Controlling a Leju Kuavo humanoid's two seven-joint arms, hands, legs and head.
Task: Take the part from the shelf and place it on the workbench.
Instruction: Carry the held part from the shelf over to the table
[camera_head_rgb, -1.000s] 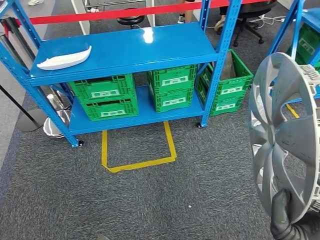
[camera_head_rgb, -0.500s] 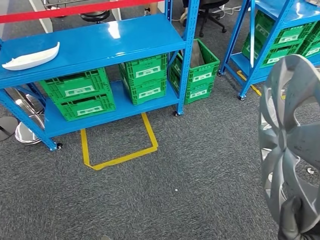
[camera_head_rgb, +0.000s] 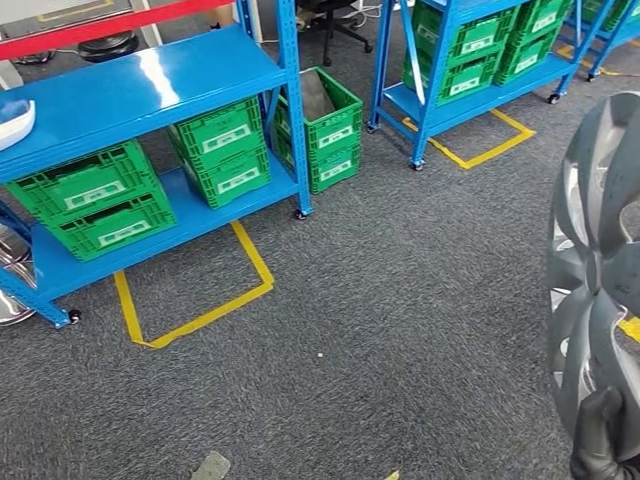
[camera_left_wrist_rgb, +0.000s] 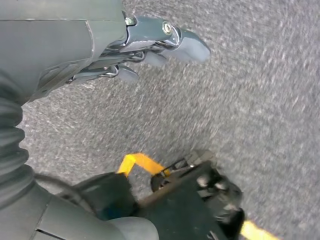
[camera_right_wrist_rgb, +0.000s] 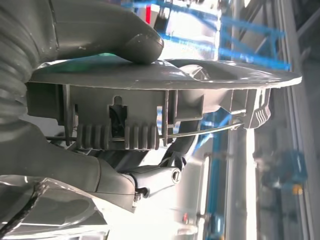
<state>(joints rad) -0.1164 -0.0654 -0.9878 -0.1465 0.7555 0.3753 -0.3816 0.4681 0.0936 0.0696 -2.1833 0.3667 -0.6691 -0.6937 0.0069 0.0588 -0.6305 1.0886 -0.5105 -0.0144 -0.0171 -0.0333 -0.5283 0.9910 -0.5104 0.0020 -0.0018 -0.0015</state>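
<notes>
Hubcap (camera_head_rgb: 596, 270), the grey plastic wheel cover that is the part, stands upright on edge above the right hand (camera_head_rgb: 600, 440), which grips its lower rim; the wrist view shows the thumb (camera_right_wrist_rgb: 113, 37) lying on the smooth outer face and darker fingers (camera_right_wrist_rgb: 166, 172) hooked behind the ribbed back with its wire ring. It looks light and fairly stiff, but thin and springy at the spokes, with a slick painted face, so I judge the rim, where the back ribs give the fingers a purchase, the safest place to hold; a one-edge grip leaves the wide disc free to swing or twist. Left hand (camera_left_wrist_rgb: 151, 45) hangs over the grey carpet (camera_head_rgb: 362, 330), holding nothing, fingers straight and slightly apart. Well beyond the right hand and across the carpet stand the blue shelf (camera_head_rgb: 143, 85) with green crates (camera_head_rgb: 223, 150) and yellow floor tape (camera_head_rgb: 196, 315). No counter is to be seen.
</notes>
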